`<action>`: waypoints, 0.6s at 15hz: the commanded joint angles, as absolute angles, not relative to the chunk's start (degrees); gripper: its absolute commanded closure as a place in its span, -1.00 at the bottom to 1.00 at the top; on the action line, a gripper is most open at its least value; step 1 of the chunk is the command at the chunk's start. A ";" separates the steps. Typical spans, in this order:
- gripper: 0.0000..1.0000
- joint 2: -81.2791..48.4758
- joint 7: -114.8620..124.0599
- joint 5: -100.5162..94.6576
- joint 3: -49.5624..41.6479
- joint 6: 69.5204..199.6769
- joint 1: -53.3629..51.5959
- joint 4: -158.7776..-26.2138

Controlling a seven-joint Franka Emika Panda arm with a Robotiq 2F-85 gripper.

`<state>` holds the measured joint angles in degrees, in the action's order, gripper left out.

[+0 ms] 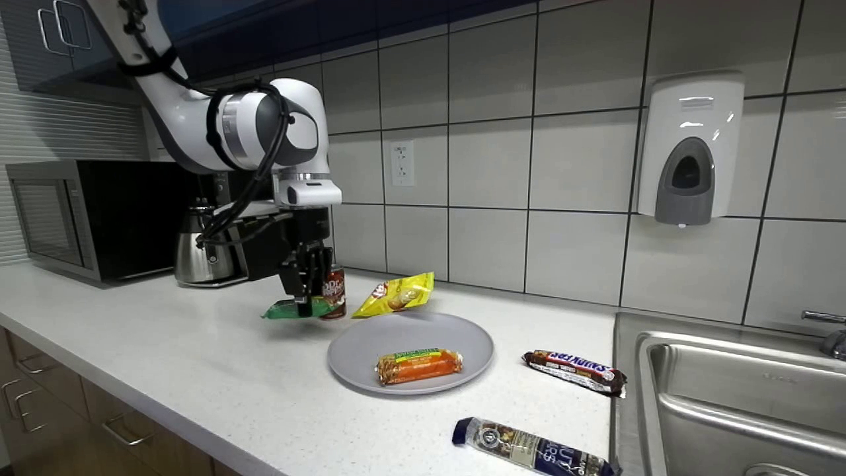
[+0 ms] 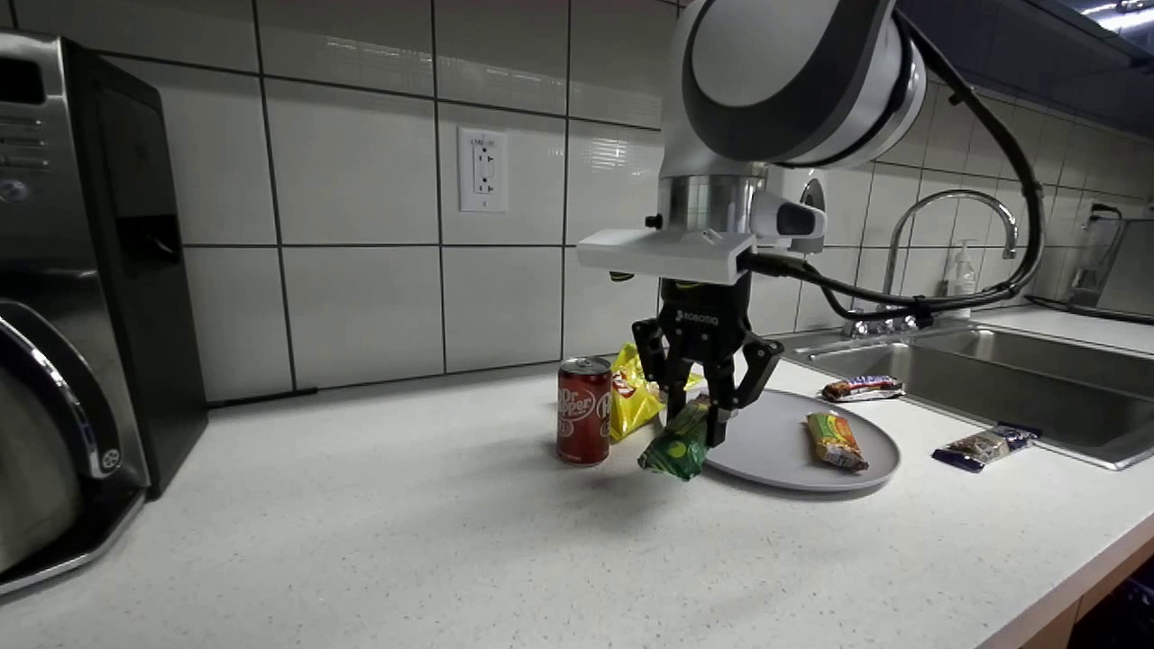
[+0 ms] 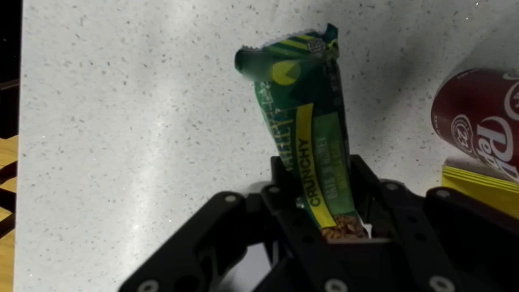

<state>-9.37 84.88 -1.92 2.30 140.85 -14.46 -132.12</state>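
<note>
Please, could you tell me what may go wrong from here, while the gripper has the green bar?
Slipping: the gripper pinches the green bar with much of its visible length beyond the grip, so it might twist or drop.
Knocking: the red soda can stands upright close by, with a yellow bag near it; a sideways swing could tip the can or push the bag.

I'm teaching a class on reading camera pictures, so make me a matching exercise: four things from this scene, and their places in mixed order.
Things
1. green-wrapped bar
2. orange-wrapped bar
3. Dr Pepper can
4. white dispenser

Places
A. standing on the counter
B. mounted on the tiled wall
C. gripped between the jaws
D. lying on the plate

Right pairs: 1-C, 2-D, 3-A, 4-B
</note>
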 commanded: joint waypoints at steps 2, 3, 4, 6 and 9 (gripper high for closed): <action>0.68 -4.87 82.75 -2.65 3.26 139.40 -12.52 -135.18; 0.68 -4.48 82.54 -2.63 3.28 139.28 -12.35 -135.42; 0.68 -4.09 82.20 -2.47 3.34 139.22 -12.15 -135.70; 0.68 -3.40 80.36 -1.98 3.49 138.76 -11.67 -136.17; 0.68 -2.53 75.81 -1.28 3.56 137.21 -10.85 -136.75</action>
